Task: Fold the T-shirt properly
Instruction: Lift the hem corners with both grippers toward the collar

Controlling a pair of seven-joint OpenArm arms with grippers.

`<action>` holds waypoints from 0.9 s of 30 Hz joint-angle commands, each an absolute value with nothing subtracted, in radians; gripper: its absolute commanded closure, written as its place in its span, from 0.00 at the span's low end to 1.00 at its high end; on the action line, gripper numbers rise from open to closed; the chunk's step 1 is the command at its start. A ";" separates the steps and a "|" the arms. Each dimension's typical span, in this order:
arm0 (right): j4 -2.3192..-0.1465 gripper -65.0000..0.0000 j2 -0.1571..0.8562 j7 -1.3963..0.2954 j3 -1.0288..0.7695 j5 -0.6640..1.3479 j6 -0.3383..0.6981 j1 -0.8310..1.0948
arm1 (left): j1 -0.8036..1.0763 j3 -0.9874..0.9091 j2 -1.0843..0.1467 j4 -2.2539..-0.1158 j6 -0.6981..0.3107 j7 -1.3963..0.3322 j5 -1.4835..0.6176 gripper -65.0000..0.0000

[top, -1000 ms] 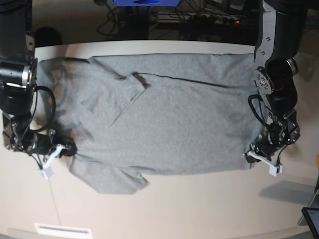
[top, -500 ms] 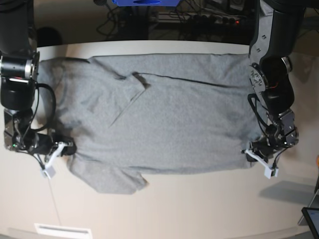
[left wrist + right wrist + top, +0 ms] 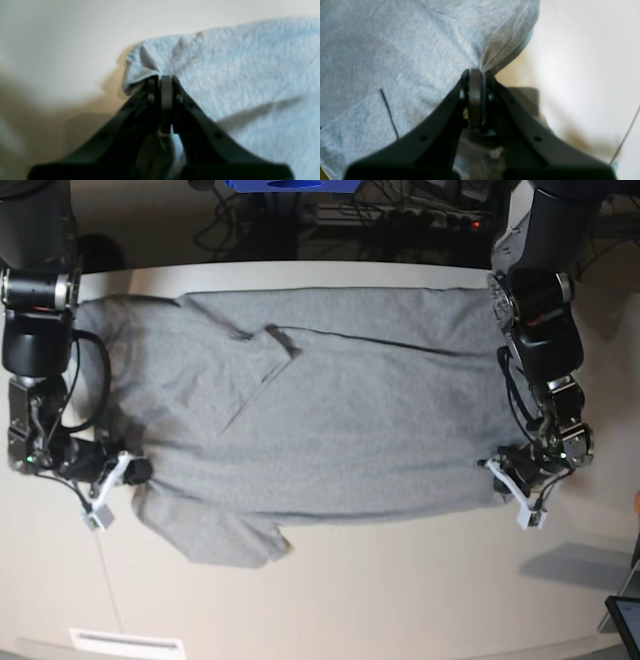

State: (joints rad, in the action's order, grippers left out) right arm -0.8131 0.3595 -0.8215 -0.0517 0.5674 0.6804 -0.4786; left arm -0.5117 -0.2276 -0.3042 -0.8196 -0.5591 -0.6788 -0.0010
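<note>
The right gripper (image 3: 477,75) pinches the grey T-shirt (image 3: 402,55) edge.

We find no text, label, brand, number or sign that we can read in any view. The T-shirt (image 3: 330,420) shows only its plain grey side across the desk (image 3: 400,580), with no lettering in sight, and both wrist views are too blurred for print.
</note>
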 commanded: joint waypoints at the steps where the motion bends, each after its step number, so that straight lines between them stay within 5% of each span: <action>1: -0.837 0.99 0.374 -0.803 -0.054 0.581 0.685 -0.510 | -0.499 -0.226 -0.314 -0.866 -0.564 -0.728 0.021 1.00; 7: -0.839 0.99 0.374 -0.803 -0.056 0.581 0.688 -0.510 | -0.438 -0.219 -0.311 -1.093 -0.564 -0.817 0.021 1.00; 27: -1.017 0.99 0.377 -0.808 -0.056 0.582 0.698 -0.461 | -0.435 -0.216 -0.311 -1.251 -0.564 -0.883 0.021 1.00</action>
State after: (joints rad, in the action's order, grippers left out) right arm -0.9985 0.3611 -0.8257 -0.0521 0.5686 0.6918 -0.4297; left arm -0.4095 -0.2131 -0.2920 -1.2293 -0.5739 -0.9024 0.0223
